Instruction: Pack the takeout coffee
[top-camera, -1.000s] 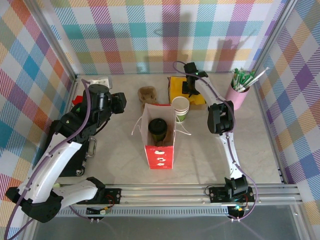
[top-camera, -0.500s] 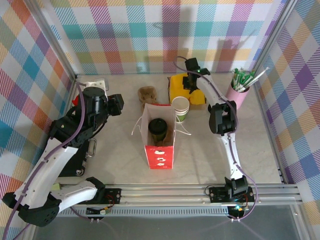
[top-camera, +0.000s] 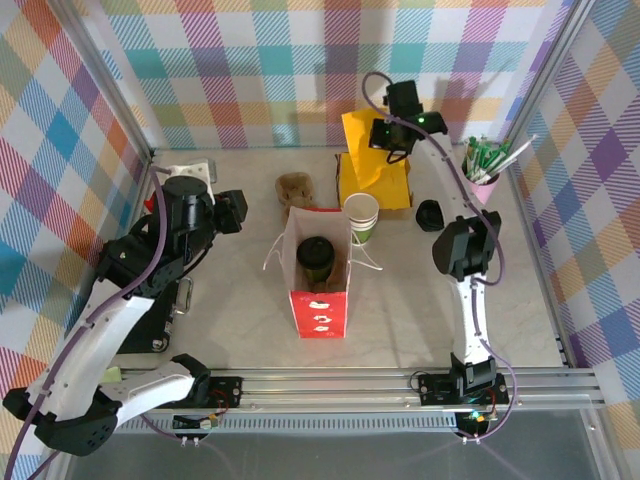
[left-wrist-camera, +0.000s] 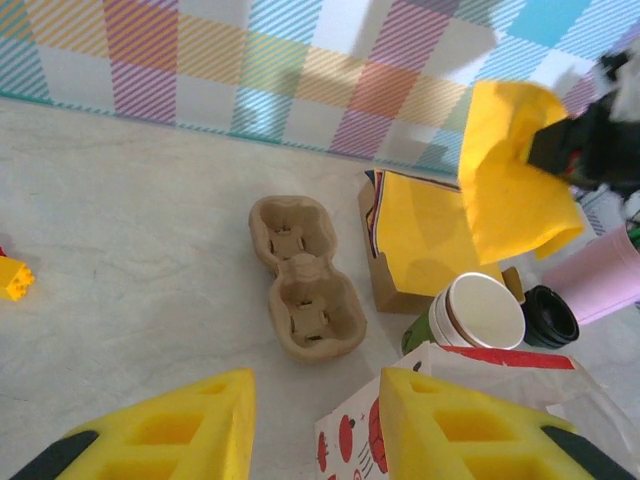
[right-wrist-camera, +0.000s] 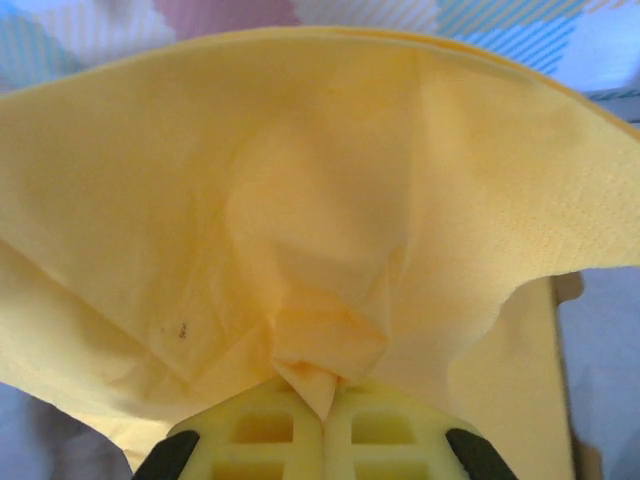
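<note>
- Two arms are reaching over the table (top-camera: 520, 300) in your top view. Your takeout coffee (top-camera: 315, 257) is standing upright inside the red paper bag (top-camera: 322, 310) at the middle, its dark top facing up. A stack of cups (top-camera: 361, 212) is standing outside the bag, just beside its right wall.
- Your right gripper (top-camera: 385, 135) is hanging at the back near the checked wall, pinching a yellow napkin (top-camera: 360, 135) above the napkin box (top-camera: 375, 185). A black lid (top-camera: 429, 213) is lying right of that box, near the pink cup (top-camera: 478, 190) of sticks.
- Your left gripper (top-camera: 236, 208) is hovering left of the cardboard carrier (top-camera: 294, 188), well apart from the bag.
- Through your left wrist camera, the left gripper (left-wrist-camera: 315, 400) is showing its yellow fingers spread apart with nothing between them. The carrier (left-wrist-camera: 300, 275), napkin box (left-wrist-camera: 420, 245), stack of cups (left-wrist-camera: 480, 312) and black lid (left-wrist-camera: 550, 315) are lying ahead. The bag's top edge (left-wrist-camera: 450, 395) is poking in beside one finger. The napkin (left-wrist-camera: 515, 175) is dangling from the right gripper (left-wrist-camera: 560, 150).
- Through your right wrist camera, the right gripper (right-wrist-camera: 323, 420) is pressing both fingers together, clamping a bunched fold of the napkin (right-wrist-camera: 300, 200), which is fanning out above them.
</note>
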